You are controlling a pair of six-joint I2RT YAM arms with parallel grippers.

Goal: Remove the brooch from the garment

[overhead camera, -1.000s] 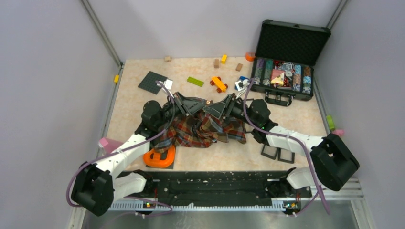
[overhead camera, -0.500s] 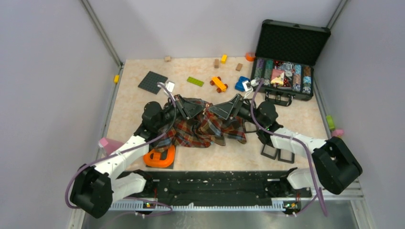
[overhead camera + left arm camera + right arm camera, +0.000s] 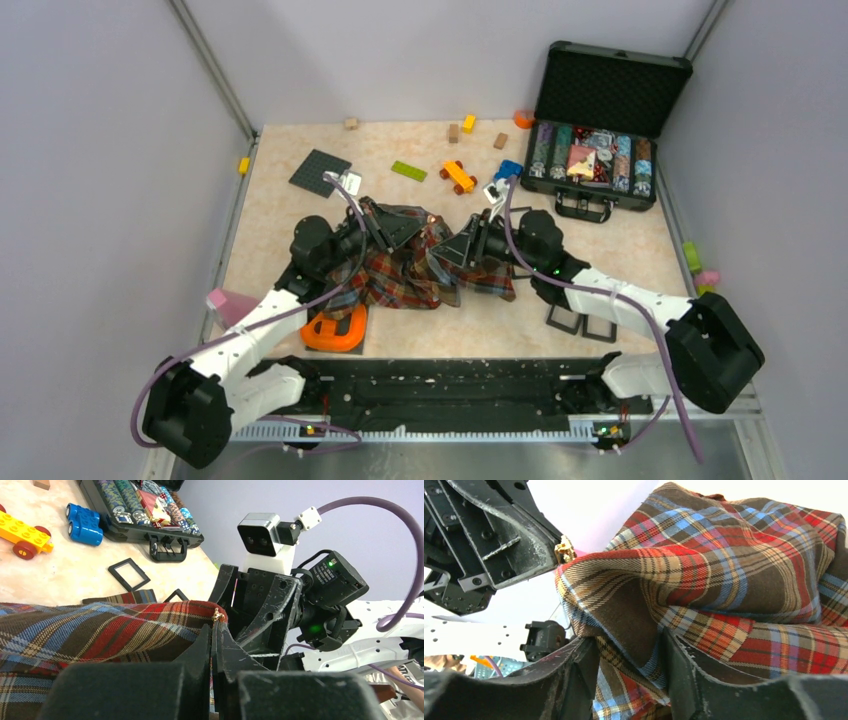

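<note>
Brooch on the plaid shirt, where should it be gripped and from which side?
Grip the gold head of the brooch, not the cloth. It stands proud on the top ridge of a raised fold in the garment, so come at that ridge from the left with the left gripper, whose tips are at it, while the right gripper holds the fold lower down.

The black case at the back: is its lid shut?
No, the black case stands open, its lid upright and rows of chips showing inside.
</note>
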